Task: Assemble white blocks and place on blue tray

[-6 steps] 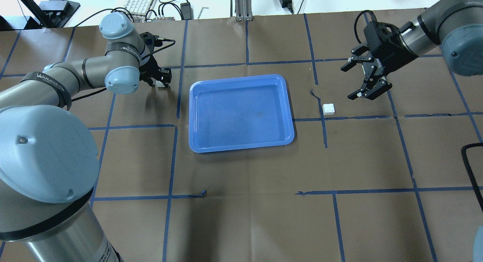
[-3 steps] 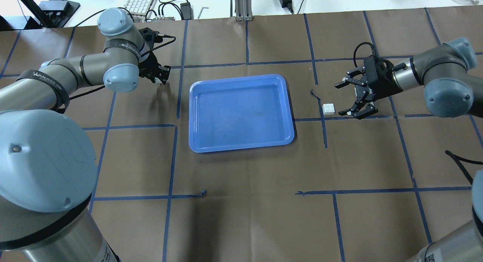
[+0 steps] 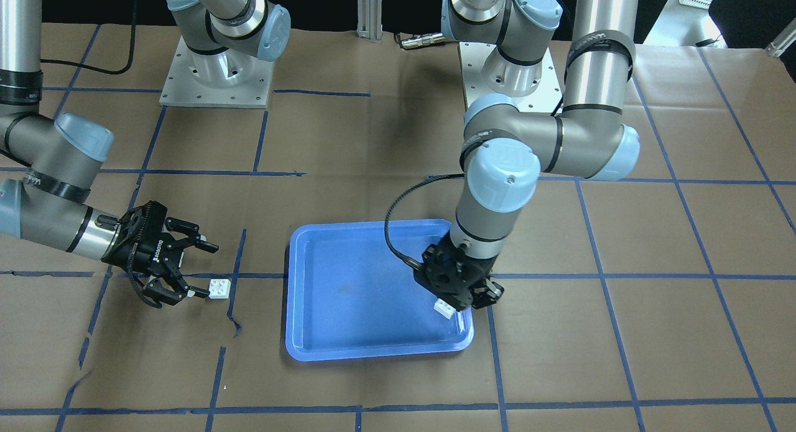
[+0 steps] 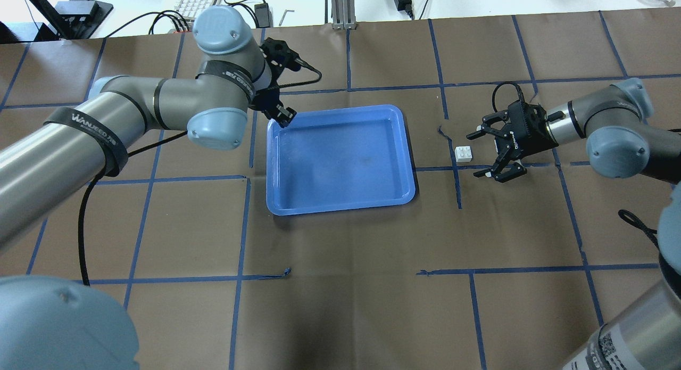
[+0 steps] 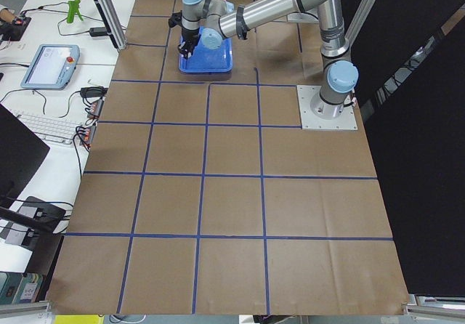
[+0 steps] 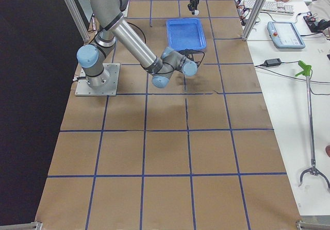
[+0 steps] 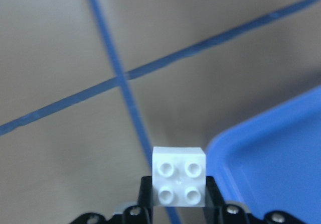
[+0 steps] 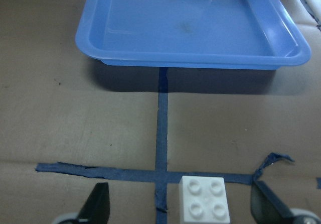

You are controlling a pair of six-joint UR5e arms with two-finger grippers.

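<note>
The blue tray lies at the table's middle; it also shows in the front view and the right wrist view. My left gripper is shut on one white block and holds it above the tray's far left corner, as the front view also shows. The other white block lies studs up on the table right of the tray. My right gripper is open and low, its fingers on either side of that block without touching it.
Brown paper with blue tape lines covers the table. A keyboard and cables lie beyond the far edge. The two arm base plates stand at the robot's side. The left arm's cable hangs over the tray.
My left arm has swung right with its white block, from the table left of the tray to the tray's far left corner. My right gripper has lowered and moved up to the other block, still open.
</note>
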